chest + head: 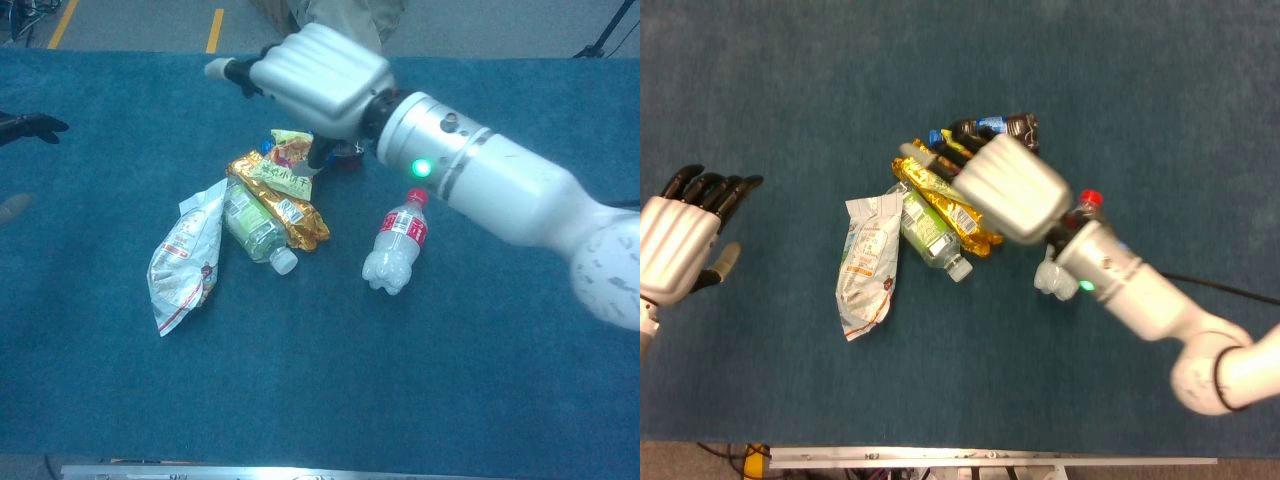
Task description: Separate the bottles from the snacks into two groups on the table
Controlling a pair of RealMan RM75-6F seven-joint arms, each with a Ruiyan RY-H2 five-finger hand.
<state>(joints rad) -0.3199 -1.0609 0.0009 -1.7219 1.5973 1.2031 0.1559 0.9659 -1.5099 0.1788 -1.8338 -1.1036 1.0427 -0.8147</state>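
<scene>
A white snack bag [868, 262] [185, 260] lies flat at the left of the pile. Beside it lies a green-label bottle [930, 228] [252, 228], with a gold snack bag [945, 205] [282, 203] and a yellow snack bag [290, 165] leaning on it. A dark cola bottle [998, 126] lies behind them. A clear bottle with a red cap [398, 245] [1087, 198] lies to the right, half hidden by my arm in the head view. My right hand [1010, 190] [315, 80] hovers above the pile's back, fingers stretched out, holding nothing. My left hand [680, 245] [30, 125] is open at the far left.
Blue cloth covers the table [790, 80]. Its front edge [990, 462] runs along the bottom of the head view. Beyond the far edge, floor and yellow tape lines [214, 28] show.
</scene>
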